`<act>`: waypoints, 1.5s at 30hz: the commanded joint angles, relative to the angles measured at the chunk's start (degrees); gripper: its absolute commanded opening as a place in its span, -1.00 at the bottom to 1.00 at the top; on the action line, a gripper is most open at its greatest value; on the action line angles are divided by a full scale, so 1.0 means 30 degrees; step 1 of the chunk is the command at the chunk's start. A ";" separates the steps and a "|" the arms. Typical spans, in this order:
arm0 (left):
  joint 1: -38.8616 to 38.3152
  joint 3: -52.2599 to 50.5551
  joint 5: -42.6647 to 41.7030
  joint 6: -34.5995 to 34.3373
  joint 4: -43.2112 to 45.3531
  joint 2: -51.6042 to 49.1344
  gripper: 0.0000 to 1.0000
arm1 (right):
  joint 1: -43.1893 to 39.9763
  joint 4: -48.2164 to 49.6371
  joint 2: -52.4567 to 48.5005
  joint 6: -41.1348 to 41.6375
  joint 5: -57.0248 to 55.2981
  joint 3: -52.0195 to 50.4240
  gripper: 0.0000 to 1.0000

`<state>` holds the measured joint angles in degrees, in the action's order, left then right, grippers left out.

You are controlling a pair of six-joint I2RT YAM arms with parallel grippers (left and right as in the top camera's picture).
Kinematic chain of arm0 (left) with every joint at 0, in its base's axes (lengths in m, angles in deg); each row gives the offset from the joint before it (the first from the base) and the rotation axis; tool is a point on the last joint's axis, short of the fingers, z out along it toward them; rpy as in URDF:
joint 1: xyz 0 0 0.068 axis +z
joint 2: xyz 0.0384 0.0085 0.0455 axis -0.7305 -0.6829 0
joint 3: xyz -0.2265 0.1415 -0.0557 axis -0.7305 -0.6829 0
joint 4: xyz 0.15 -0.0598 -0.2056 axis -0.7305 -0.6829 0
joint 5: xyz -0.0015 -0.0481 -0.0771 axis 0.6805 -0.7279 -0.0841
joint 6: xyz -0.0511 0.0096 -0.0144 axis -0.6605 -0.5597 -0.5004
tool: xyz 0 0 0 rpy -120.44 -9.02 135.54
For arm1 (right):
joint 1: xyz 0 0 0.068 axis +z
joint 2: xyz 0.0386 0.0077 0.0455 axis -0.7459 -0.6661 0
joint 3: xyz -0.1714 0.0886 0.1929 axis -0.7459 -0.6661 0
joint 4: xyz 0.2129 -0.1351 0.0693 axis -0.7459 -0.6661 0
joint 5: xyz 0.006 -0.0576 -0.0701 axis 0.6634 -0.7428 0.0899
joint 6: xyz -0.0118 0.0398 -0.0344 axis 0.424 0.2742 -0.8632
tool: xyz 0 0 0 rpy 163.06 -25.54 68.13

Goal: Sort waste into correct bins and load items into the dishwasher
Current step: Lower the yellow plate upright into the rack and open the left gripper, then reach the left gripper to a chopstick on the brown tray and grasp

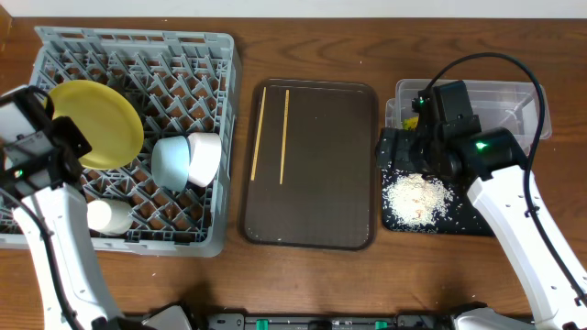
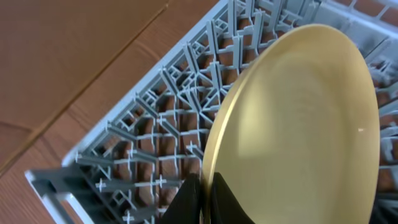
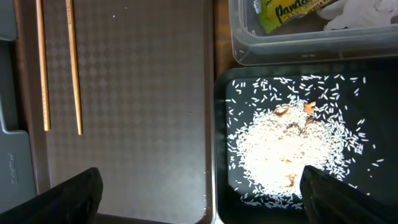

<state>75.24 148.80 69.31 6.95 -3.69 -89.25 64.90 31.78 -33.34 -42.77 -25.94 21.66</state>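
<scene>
My left gripper [image 2: 202, 199] is shut on the rim of the round yellow plate [image 2: 298, 130], which is held above the grey dish rack [image 1: 55, 55]; the plate shows at the rack's left [image 1: 101, 119]. A light blue bowl [image 1: 170, 160], a white bowl [image 1: 205, 156] and a white cup [image 1: 110, 215] sit in the rack. Two chopsticks [image 1: 271, 133] lie on the brown tray [image 1: 321, 183], also in the right wrist view [image 3: 59, 65]. My right gripper [image 3: 202, 193] is open and empty above the black tray [image 3: 373, 81] holding rice [image 3: 283, 146]. The clear tub [image 3: 261, 50] holds the green-and-yellow wrapper [image 3: 286, 12] and white tissue [image 3: 360, 14].
The brown serving tray lies between the rack and the bins. Bare wooden table [image 1: 303, 275] runs along the front and left of the rack [image 2: 68, 56]. The right arm [image 1: 514, 211] reaches over the black tray.
</scene>
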 commanded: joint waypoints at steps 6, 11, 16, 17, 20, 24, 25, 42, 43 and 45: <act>-0.0430 0.0066 0.1690 0.2659 0.1559 -0.1231 -0.85 | -0.0160 0.0000 -0.0182 -0.0007 -0.0255 0.0131 0.99; -0.0561 0.0066 0.1705 0.3847 0.2448 -0.1319 -0.85 | -0.0160 0.0066 -0.0182 -0.0007 -0.0255 0.0131 0.98; -0.1246 0.0066 0.1668 0.4539 0.2557 -0.1326 -0.84 | -0.0160 0.0073 -0.0182 -0.0007 -0.0262 0.0131 0.98; -0.1435 0.0066 0.1676 0.4619 0.2499 -0.1326 -0.85 | -0.0160 0.0073 -0.0182 -0.0007 -0.0262 0.0131 0.99; -0.1894 0.0066 0.1749 0.5085 0.2215 -0.1333 -0.85 | -0.0160 0.0058 -0.0182 -0.0007 -0.0255 0.0131 0.98; -0.2157 0.0066 0.1807 0.5085 0.1851 -0.1399 -0.85 | -0.0160 0.0058 -0.0182 -0.0007 -0.0262 0.0131 0.99; -0.2186 0.0066 0.1821 0.5085 0.1792 -0.1399 -0.85 | -0.0160 0.0066 -0.0182 -0.0007 -0.0255 0.0131 0.98; -0.6550 0.0073 -0.6302 -0.1370 -0.1756 0.2936 -0.01 | -0.0160 0.0313 -0.0182 -0.0007 -0.0262 0.0131 0.98; -0.7213 0.0073 -0.6914 -0.1843 -0.1996 0.3002 -0.01 | -0.0160 0.0342 -0.0182 -0.0007 -0.0262 0.0131 0.99; -0.8801 0.0073 -0.7599 -0.2790 -0.2528 0.2812 -0.01 | -0.0160 0.0342 -0.0182 -0.0007 -0.0270 0.0131 0.99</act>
<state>53.52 148.71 55.56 4.96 -9.87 -79.89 64.90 32.68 -33.34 -42.77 -25.94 21.66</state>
